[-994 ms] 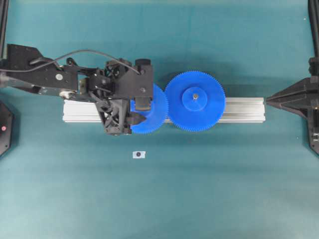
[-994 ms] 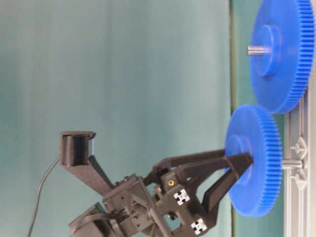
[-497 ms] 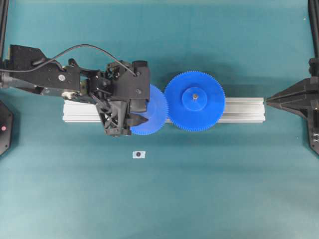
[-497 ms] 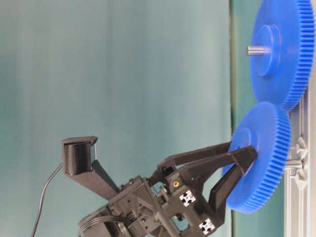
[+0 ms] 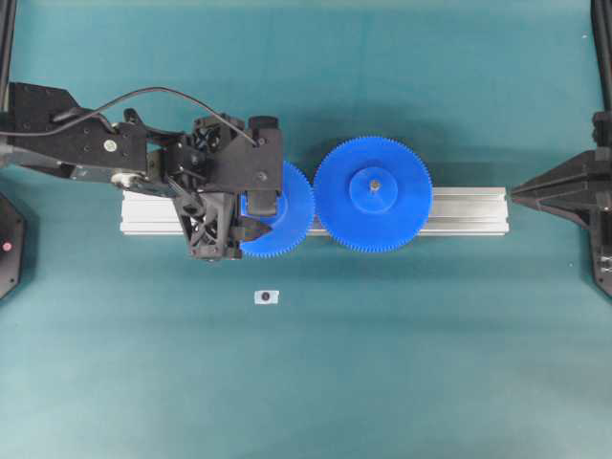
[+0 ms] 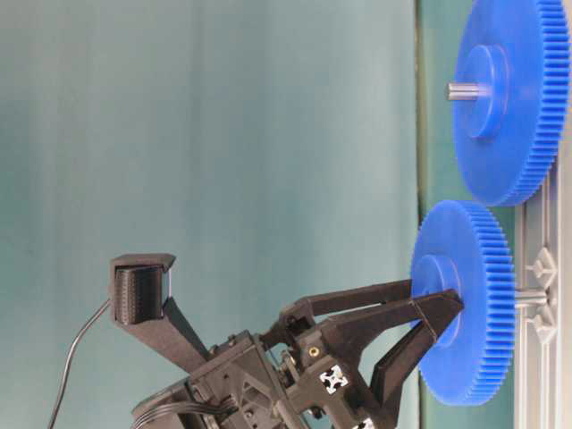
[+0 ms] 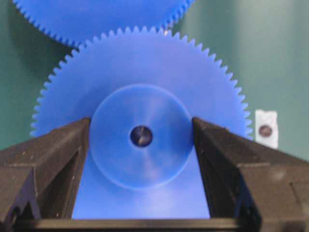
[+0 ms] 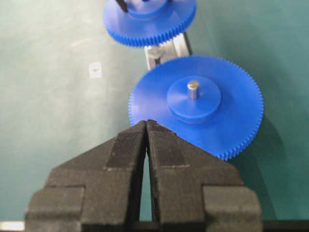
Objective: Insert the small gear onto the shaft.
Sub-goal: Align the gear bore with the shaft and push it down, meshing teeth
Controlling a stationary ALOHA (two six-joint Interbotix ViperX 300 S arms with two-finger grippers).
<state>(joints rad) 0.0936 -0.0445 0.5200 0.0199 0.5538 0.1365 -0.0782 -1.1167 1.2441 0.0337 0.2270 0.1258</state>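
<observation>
My left gripper is shut on the raised hub of the small gear, one finger on each side of it. The small gear is held flat above the rail, its teeth next to those of the large gear. The shaft shows as a grey pin between gear and rail. A dark metal end shows in the centre hole. My right gripper rests shut at the rail's right end, holding nothing.
The aluminium rail lies across the middle of the teal mat and carries the large gear on its own pin. A small white tag lies in front of the rail.
The left gripper has shifted the small gear slightly left and back. The gear was tilted half a second ago and now sits square to the shaft. The right arm has not moved.
</observation>
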